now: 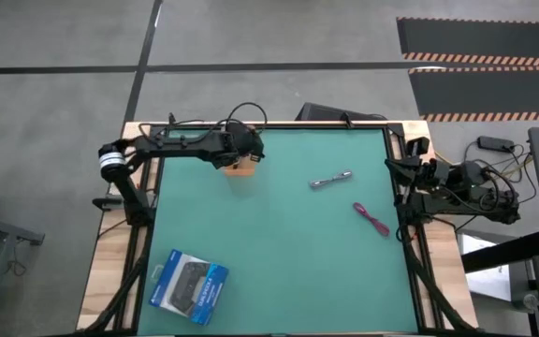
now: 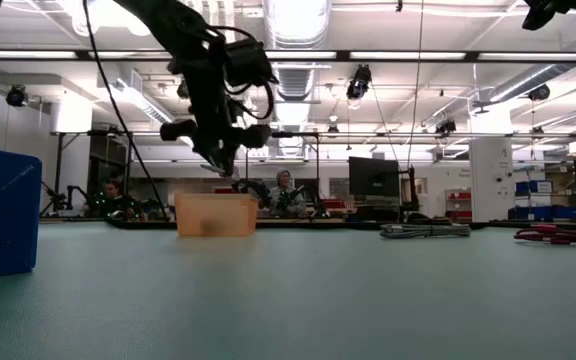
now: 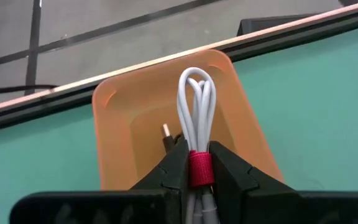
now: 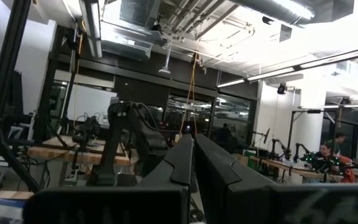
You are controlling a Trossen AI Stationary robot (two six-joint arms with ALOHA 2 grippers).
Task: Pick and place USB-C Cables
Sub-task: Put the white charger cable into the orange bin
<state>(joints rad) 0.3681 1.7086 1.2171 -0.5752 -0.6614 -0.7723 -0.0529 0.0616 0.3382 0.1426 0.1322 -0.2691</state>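
Note:
My left gripper point(image 3: 199, 171) hangs over an orange tray point(image 1: 242, 169) near the table's far left, shut on a white bundled cable point(image 3: 197, 106) with a red tie. In the low view the left gripper point(image 2: 220, 165) is just above the tray point(image 2: 215, 214). A dark cable end point(image 3: 168, 138) lies inside the tray point(image 3: 129, 130). The silver-grey cable point(image 1: 331, 179) and the magenta cable point(image 1: 371, 218) lie flat on the green mat point(image 1: 279, 243). My right gripper point(image 4: 193, 155) is shut, parked off the table's right edge point(image 1: 410, 168). My left gripper pinches the white cable at its red tie band point(image 3: 199, 167) between the two fingers point(image 3: 174, 165), coming from above and pointing down. The cable is lifted clear, its looped end point(image 3: 196, 81) pointing past the fingertips over the tray's inside.
A blue-and-black box point(image 1: 190, 285) lies at the table's near left; in the low view the box point(image 2: 1, 212) stands at the left. The mat's middle and near right are bare. People sit at benches beyond the far edge.

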